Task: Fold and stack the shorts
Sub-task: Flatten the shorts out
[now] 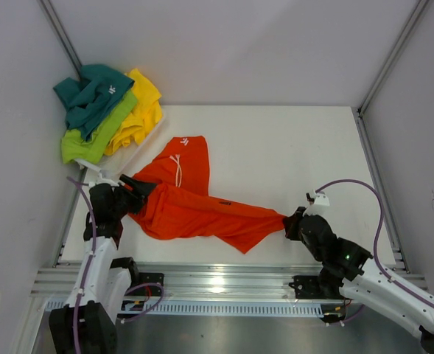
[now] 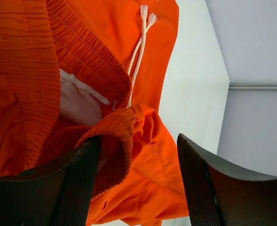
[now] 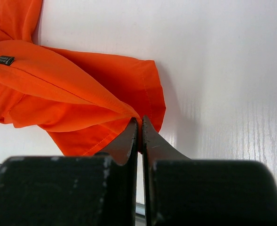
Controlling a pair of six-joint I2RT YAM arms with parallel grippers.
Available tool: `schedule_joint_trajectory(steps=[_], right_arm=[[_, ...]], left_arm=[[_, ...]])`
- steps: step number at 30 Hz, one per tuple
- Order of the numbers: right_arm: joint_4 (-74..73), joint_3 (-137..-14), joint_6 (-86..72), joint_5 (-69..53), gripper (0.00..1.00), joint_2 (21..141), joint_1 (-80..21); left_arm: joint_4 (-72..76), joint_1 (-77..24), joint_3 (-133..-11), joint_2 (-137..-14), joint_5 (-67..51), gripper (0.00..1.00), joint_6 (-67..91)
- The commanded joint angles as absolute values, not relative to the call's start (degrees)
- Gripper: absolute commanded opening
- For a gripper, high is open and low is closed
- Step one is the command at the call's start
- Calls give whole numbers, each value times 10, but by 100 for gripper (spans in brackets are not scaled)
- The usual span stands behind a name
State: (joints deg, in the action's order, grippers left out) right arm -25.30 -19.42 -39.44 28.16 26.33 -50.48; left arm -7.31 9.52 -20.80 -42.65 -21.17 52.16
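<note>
Orange shorts lie stretched across the near half of the white table, waistband to the left and a leg pulled to the right. My left gripper is at the waistband end, its jaws apart around bunched fabric. In the left wrist view the elastic waistband curls over one of the fingers of the left gripper, and the white drawstring hangs above. My right gripper is shut on the leg hem. The right wrist view shows that gripper pinching the orange shorts.
A heap of teal shorts, lime green shorts and yellow shorts sits in the far left corner. Grey walls enclose the table on three sides. An aluminium rail runs along the near edge.
</note>
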Motion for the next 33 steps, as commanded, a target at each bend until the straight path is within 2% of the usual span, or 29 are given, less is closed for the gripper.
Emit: schedule_joint_trajectory(steps=[1, 10, 14, 19, 26, 33], right_arm=[[-252, -209, -402, 302, 0, 258, -504], [-251, -208, -400, 304, 0, 256, -504], [-250, -207, -400, 302, 0, 253, -504], [-252, -207, -399, 303, 0, 250, -504], [-255, -206, -400, 303, 0, 243, -504], [-254, -207, -400, 302, 0, 243, -504]], left_arm=[[-24, 105, -190, -424, -210, 70, 574], [-54, 112, -188, -417, -207, 70, 664], [-141, 113, -249, -436, -172, 62, 677], [-130, 120, -248, -427, -156, 57, 691], [-104, 123, -255, -444, -156, 41, 683], [-55, 124, -236, -487, -198, 39, 688]])
